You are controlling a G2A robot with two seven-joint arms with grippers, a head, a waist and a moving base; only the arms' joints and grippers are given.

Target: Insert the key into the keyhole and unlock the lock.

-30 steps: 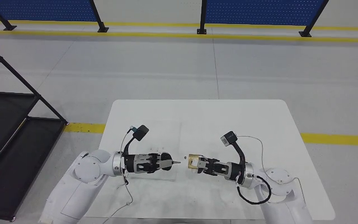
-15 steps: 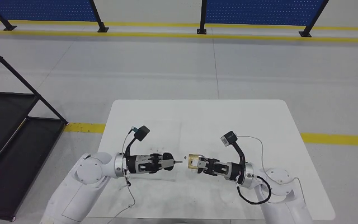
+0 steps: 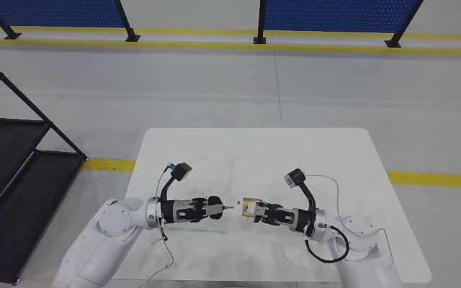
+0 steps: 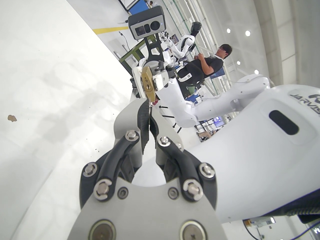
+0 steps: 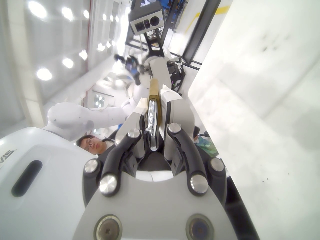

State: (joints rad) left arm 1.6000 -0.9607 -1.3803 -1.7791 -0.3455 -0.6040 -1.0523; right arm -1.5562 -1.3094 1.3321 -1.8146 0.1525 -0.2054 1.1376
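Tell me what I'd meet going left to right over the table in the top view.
left gripper → key → lock → right gripper

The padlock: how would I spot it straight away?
Look at the white table, toward its near edge where two arms face each other. The padlock is the small brass block clamped in the right gripper; the left gripper opposite holds only a thin grey key.
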